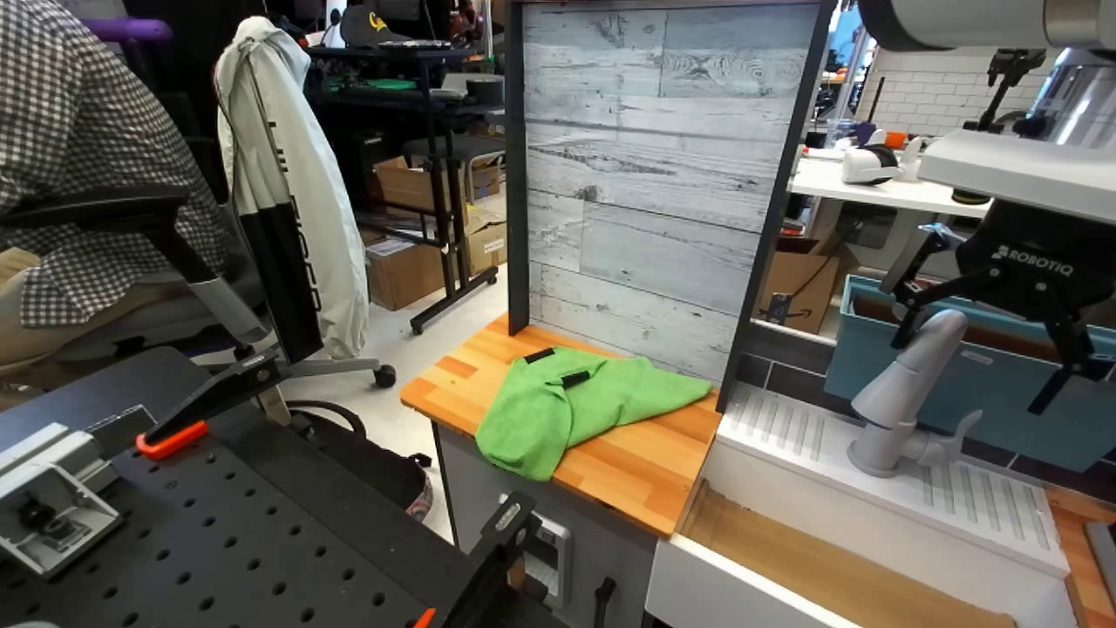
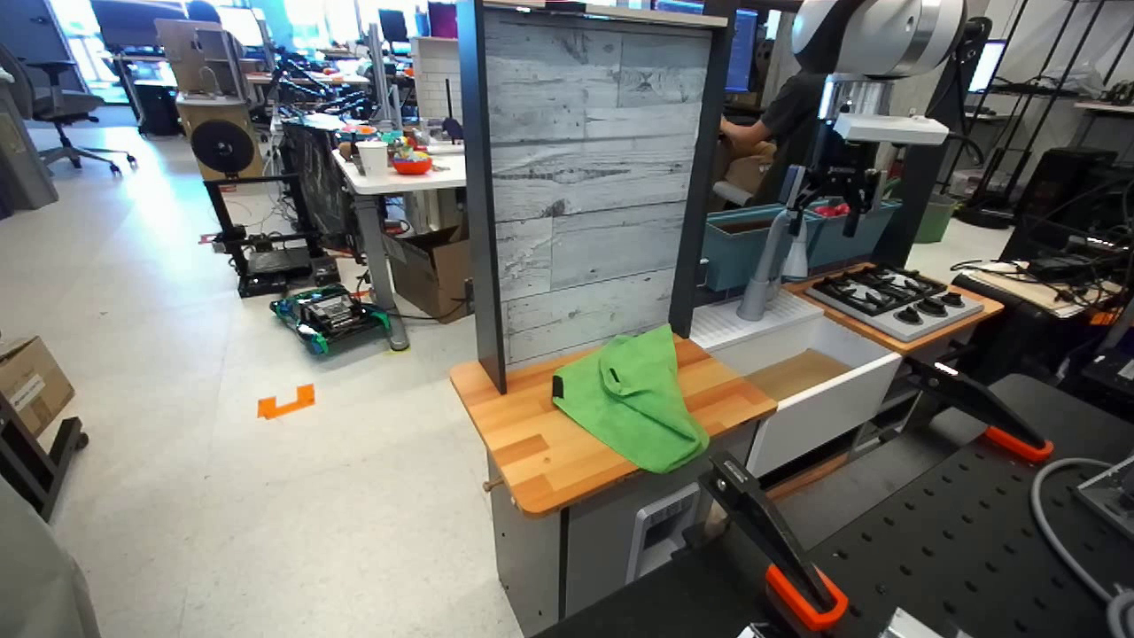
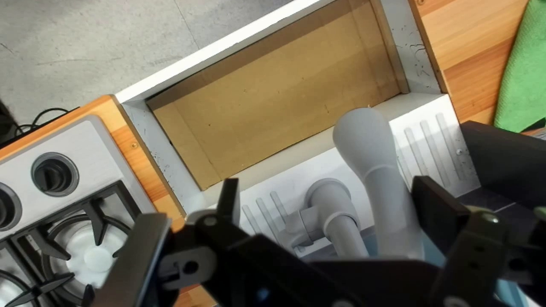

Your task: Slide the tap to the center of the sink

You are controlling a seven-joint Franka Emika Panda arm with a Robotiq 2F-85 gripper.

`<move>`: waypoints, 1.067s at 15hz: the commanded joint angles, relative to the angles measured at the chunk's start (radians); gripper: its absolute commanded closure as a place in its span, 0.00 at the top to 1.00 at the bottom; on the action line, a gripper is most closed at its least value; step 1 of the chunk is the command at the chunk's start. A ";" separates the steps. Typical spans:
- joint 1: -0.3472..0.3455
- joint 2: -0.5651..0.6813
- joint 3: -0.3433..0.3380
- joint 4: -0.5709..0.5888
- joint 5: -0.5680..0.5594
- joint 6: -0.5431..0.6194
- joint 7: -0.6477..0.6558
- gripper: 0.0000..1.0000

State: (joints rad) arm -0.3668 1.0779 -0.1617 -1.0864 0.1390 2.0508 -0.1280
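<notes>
You're likely lining up: your wide-spread tool (image 3: 329, 192) straddles the tap (image 3: 386, 187), contact unclear; next, nudge it central over the sink (image 3: 213, 53).

Burns white at the windows (image 2: 75, 40) at ten o'clock in an exterior view; glares off the floor (image 2: 164, 217) nearer nine. Dims to a shadow band inside the sink (image 3: 226, 47), twelve o'clock in the wrist view.

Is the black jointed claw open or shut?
Open: in the wrist view, the claw has its fingertips wide apart, grey arched faucet showing between.
</notes>
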 commanded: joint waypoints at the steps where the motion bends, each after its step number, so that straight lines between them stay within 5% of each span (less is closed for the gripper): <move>1: 0.005 -0.093 -0.019 -0.137 -0.018 0.094 -0.037 1.00; 16: 0.045 -0.525 0.019 -0.781 -0.035 0.507 -0.031 1.00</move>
State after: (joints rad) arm -0.3277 0.7002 -0.1523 -1.6856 0.1153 2.4880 -0.1417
